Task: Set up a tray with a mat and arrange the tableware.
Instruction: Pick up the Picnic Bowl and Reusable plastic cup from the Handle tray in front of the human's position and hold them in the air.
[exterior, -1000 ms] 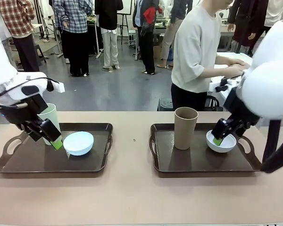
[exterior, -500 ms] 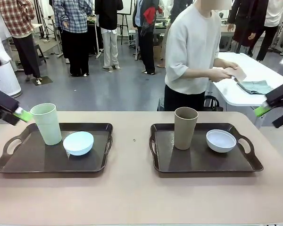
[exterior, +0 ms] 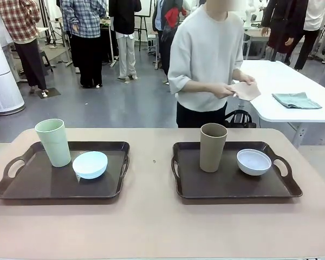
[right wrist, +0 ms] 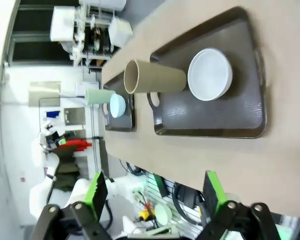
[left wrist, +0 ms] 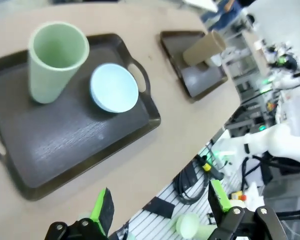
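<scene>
You have pulled both arms back. Both jaws are wide apart and hold nothing. The green tumbler (left wrist: 57, 60) and blue bowl (left wrist: 114, 87) sit well ahead of your left jaws, the brown tumbler (right wrist: 155, 77) and white bowl (right wrist: 210, 74) well ahead of your right jaws. The tableware looks set down, I think.

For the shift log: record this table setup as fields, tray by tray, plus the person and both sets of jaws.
left tray: pale green tumbler upright; light blue bowl beside it
right tray: brown tumbler upright; white bowl apart from it
mat: none on either tray
person: at the far side, holding a flat beige sheet
left jaws: open, empty, clear of the trays
right jaws: open, empty, clear of the trays
</scene>
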Robot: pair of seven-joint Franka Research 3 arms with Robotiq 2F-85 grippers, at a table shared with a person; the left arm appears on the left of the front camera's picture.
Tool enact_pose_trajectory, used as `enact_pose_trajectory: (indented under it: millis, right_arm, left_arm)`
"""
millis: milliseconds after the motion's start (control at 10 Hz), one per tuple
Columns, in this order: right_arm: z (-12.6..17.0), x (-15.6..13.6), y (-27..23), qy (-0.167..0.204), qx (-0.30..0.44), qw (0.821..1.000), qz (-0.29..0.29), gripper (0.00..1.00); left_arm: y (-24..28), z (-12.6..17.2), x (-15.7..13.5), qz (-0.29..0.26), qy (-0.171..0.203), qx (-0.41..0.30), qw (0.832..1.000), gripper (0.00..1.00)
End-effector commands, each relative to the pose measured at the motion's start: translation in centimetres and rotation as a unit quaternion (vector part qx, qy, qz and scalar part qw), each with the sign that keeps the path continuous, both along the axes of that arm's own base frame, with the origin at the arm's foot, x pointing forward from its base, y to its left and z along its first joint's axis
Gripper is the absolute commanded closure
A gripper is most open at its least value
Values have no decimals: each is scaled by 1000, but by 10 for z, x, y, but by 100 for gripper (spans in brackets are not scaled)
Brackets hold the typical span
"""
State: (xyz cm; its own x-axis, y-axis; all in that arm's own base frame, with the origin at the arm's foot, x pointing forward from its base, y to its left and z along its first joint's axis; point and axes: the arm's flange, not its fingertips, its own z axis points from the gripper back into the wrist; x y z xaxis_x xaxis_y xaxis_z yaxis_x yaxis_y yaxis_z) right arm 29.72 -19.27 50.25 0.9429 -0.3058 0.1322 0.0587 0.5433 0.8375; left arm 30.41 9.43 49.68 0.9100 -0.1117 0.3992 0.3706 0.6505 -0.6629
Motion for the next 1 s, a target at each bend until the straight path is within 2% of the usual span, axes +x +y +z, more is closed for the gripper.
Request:
enact_pose_trajectory:
  millis: [0,300,800,900]
  right_arm:
    - [-7,4,-26,-4,20,1000,-9,0]
    - [-24,2,-55,7,45,999,-19,0]
    - [-29,-1,-49,24,26,999,-9,0]
    - [-31,3,-48,28,32,999,-14,0]
  left_arm:
    - [34,-3,-4,30,5,-55,998,0]
    - [70,-5,-24,41,46,-76,995,0]
    - [72,-2,-26,51,50,-60,996,0]
    - [71,-6,-30,58,64,-63,994,0]
